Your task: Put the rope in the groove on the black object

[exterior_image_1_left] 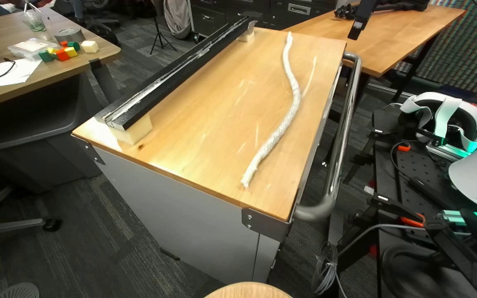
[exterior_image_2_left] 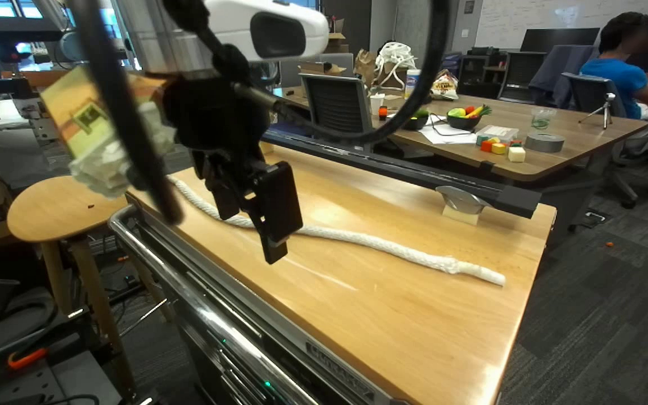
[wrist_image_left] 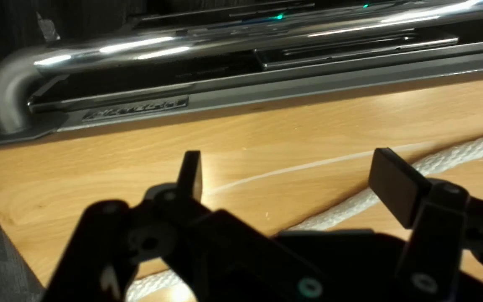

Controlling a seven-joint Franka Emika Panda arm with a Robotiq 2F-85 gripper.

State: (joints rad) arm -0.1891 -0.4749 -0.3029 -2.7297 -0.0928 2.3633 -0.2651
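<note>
You have the wooden surface (exterior_image_1_left: 205, 136) with the black rail (exterior_image_1_left: 180, 71) raised along one long edge. The white rope (exterior_image_1_left: 296, 97) lies curved on the surface nearer the opposite edge, well apart from the rail. Your tool (wrist_image_left: 290, 178) hangs above the surface, fingers (wrist_image_left: 396, 191) spread wide. Two pale blocks (exterior_image_1_left: 133, 131) sit under the rail.

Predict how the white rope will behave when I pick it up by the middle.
The white rope probably bends and sags on both sides, as it lies in loose curves. Its woven-looking surface should resist slipping. Being fairly thick, it may not hang fully limp.
</note>
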